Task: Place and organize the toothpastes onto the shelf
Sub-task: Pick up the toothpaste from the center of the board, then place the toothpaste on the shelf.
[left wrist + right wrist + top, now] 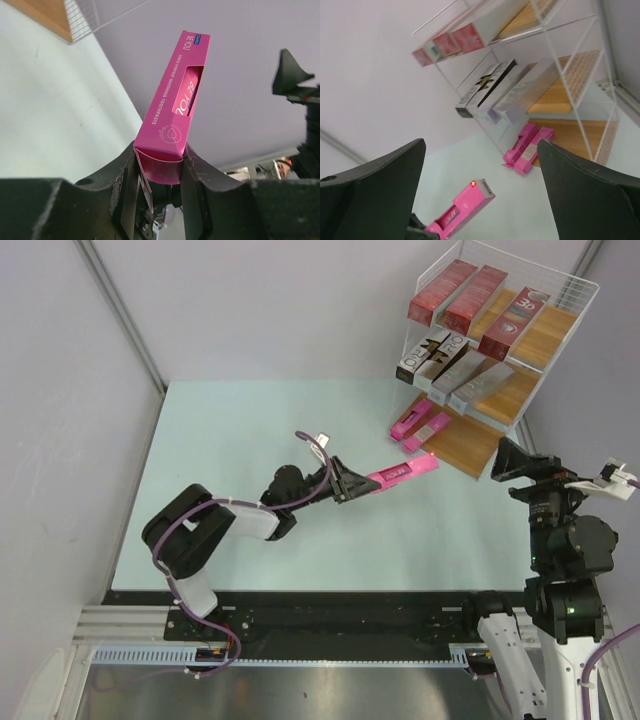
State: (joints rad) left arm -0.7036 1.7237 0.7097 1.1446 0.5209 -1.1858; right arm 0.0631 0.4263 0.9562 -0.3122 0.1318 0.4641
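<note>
1. Left gripper [347, 483]: clenched on one end of the pink carton [402, 474], which juts ahead of it toward the shelf [470, 445], lined up for insertion.
2. Right gripper [512, 460]: spread wide, empty, standing clear.
3. Shelved pink cartons [420, 428]: just beyond the held tip, its probable row.

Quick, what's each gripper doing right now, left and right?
Left gripper: closed on a pink toothpaste carton.
Right gripper: open, holding nothing.
</note>
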